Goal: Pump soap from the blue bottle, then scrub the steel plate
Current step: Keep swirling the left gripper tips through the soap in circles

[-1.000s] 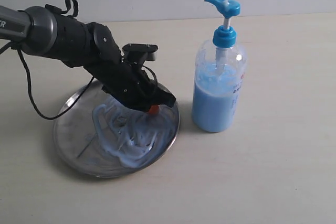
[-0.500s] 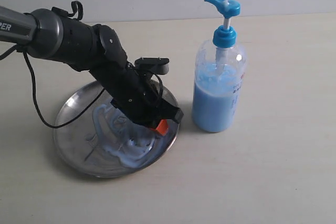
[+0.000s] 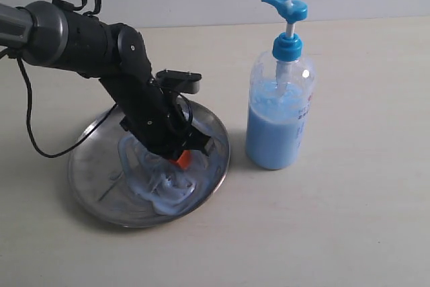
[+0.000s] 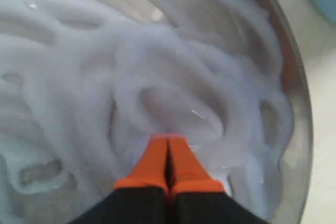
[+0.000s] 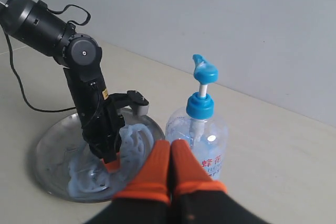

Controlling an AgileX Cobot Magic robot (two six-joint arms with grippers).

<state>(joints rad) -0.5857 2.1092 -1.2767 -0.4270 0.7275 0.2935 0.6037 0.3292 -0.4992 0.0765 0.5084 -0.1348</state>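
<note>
Exterior view: one round, shiny stainless-steel plate [image 3: 86, 166] with a shallow raised rim lies in the lower left of the frame on the pale beige table top [image 3: 349, 220]. Thick swirled streaks of pale, milky light-blue soap [image 3: 168, 194] cover its middle and right part, while its left part shows bare metal. One clear plastic pump bottle [image 3: 279, 122] stands upright just right of centre, near the plate's right rim and seemingly not touching it. It has a bright blue pump head and collar and a small printed label, and the same light-blue liquid fills most of its body. One black and grey robot arm [image 3: 101, 52] enters from the upper left and slants down over the plate. The left gripper [image 3: 181, 158] at its end dips its orange tips into the soap near the plate's middle. In the left wrist view its two orange fingers are pressed flat together with nothing between them, their ends set in the creamy swirls. One thin black cable [image 3: 30, 126] loops from the arm down past the plate's left rim. The right gripper [image 5: 169, 153] appears only in the right wrist view. Its two orange fingers are likewise closed on each other and hold nothing, poised above the table with the bottle and plate beyond them.
</note>
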